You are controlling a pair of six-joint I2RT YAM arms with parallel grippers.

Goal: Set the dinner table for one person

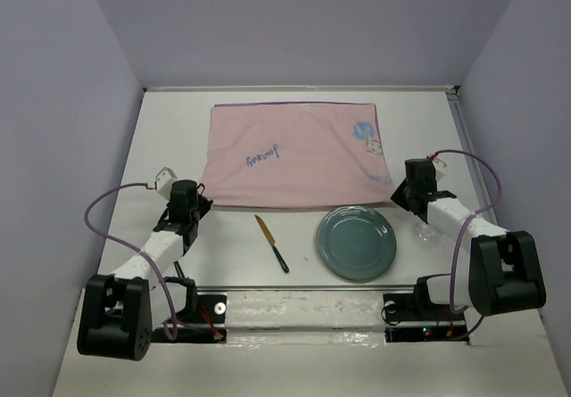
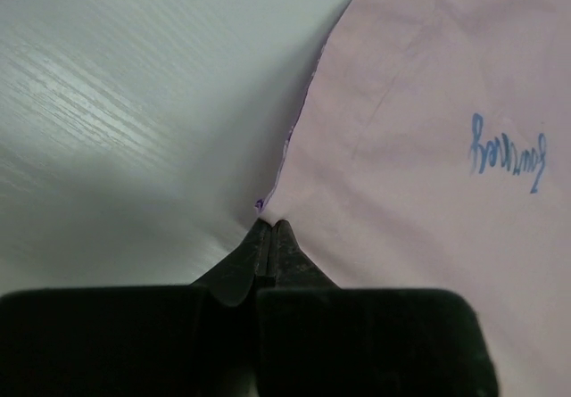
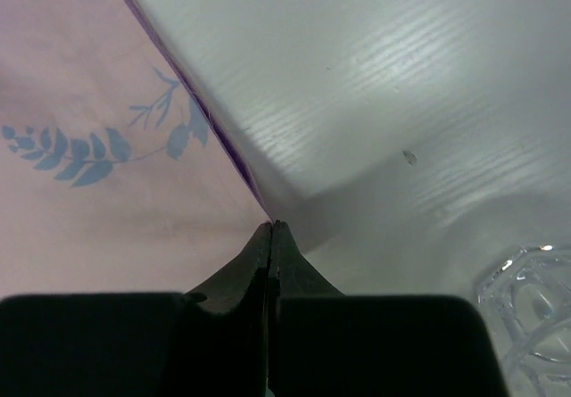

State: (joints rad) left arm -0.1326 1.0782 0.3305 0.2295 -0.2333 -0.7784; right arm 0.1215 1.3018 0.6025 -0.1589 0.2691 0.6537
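Observation:
The pink cloth (image 1: 294, 152) with blue print lies flat on the far middle of the white dinner table (image 1: 169, 129). My left gripper (image 1: 197, 204) is at the cloth's near left corner. In the left wrist view my left gripper (image 2: 270, 225) has its jaws closed, pinching that corner of the cloth (image 2: 428, 103). My right gripper (image 1: 398, 194) is at the near right corner. In the right wrist view my right gripper (image 3: 273, 226) has its jaws closed on the purple-hemmed edge of the cloth (image 3: 107, 183).
A teal plate (image 1: 357, 242) sits just in front of the cloth, right of centre. A knife (image 1: 271, 243) with a dark handle lies to its left. A clear glass (image 1: 426, 231) stands under my right arm and shows in the right wrist view (image 3: 526, 308). A dark thin utensil (image 1: 178, 271) lies by the left arm.

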